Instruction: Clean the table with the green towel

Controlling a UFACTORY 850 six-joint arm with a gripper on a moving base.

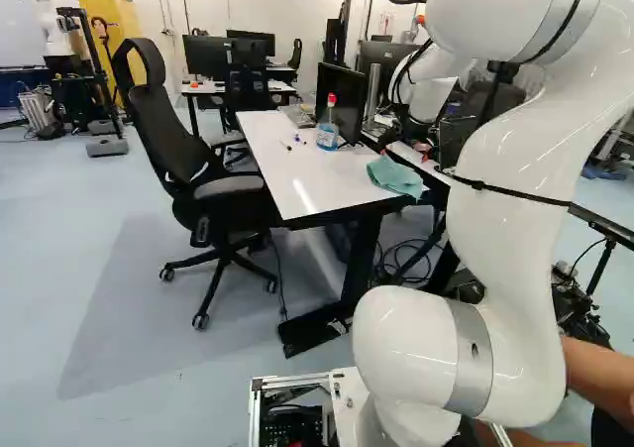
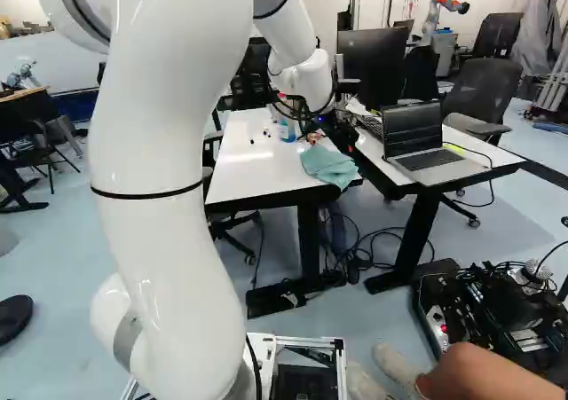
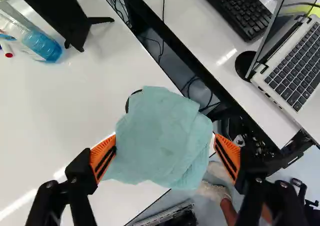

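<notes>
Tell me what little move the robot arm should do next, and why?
I think the gripper should ease down a little, straight over the green towel. Its two orange-padded fingers stand wide open, one on each side of the towel, which lies bunched at the table's edge, so getting lower would probably help it grab.

The left base view looks ahead and slightly down from behind and left of the arm point(image 1: 510, 189), with the bench point(image 1: 317, 184) in the middle distance. The right base view faces much the same way from the arm's other side. The wrist view looks steeply down from close above the bench. All three share its towel point(image 1: 396, 176) and bottle point(image 1: 327, 138); the right base and wrist views also share the open laptop point(image 2: 430, 159).
</notes>
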